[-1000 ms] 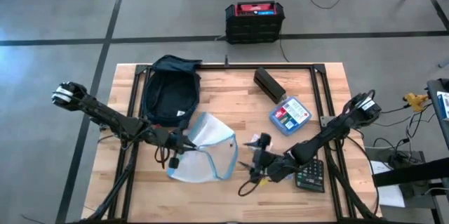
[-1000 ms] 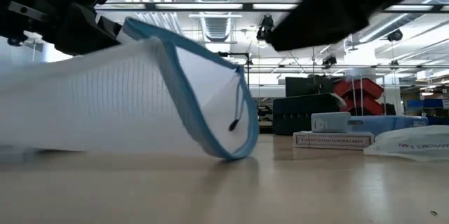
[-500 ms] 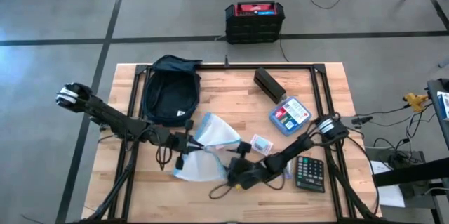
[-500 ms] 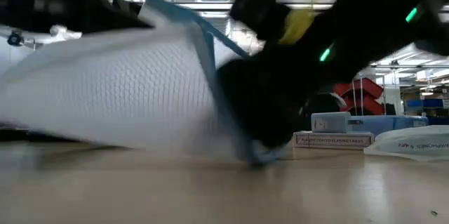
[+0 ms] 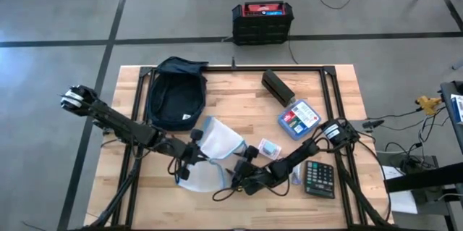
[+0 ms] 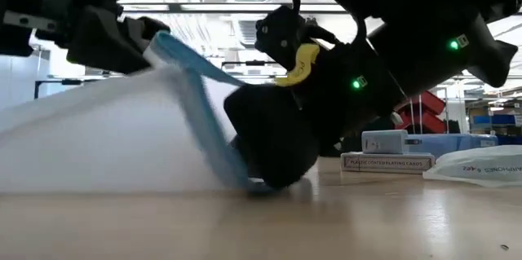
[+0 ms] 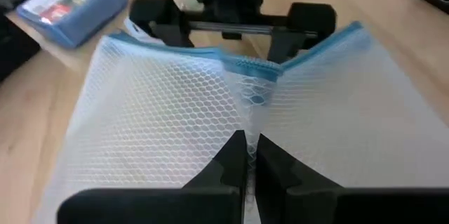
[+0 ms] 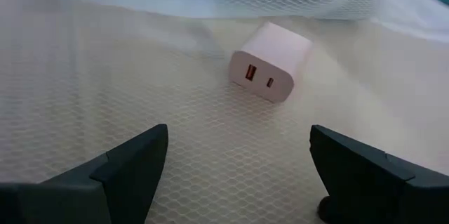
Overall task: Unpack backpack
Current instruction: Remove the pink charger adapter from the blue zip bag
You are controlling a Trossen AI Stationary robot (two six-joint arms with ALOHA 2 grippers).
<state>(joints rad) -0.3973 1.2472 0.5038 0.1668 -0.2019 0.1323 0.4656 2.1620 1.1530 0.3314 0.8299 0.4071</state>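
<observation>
A grey concrete floor crossed by dark lines surrounds the wooden table (image 5: pixel 239 93); one black crate (image 5: pixel 262 22) with a red top stands on the floor beyond it. On the table lie one backpack (image 5: pixel 173 101) at the far left, one blue box (image 5: pixel 298 118), one black bar (image 5: pixel 277 87), one calculator (image 5: pixel 319 178) and one white mesh pouch (image 5: pixel 210 160). The left gripper (image 7: pixel 245 155) pinches the pouch's upper mesh, fingers closed on it. The right gripper (image 8: pixel 235 164) reaches into the pouch mouth, fingers spread wide, near one white charger (image 8: pixel 270 62).
</observation>
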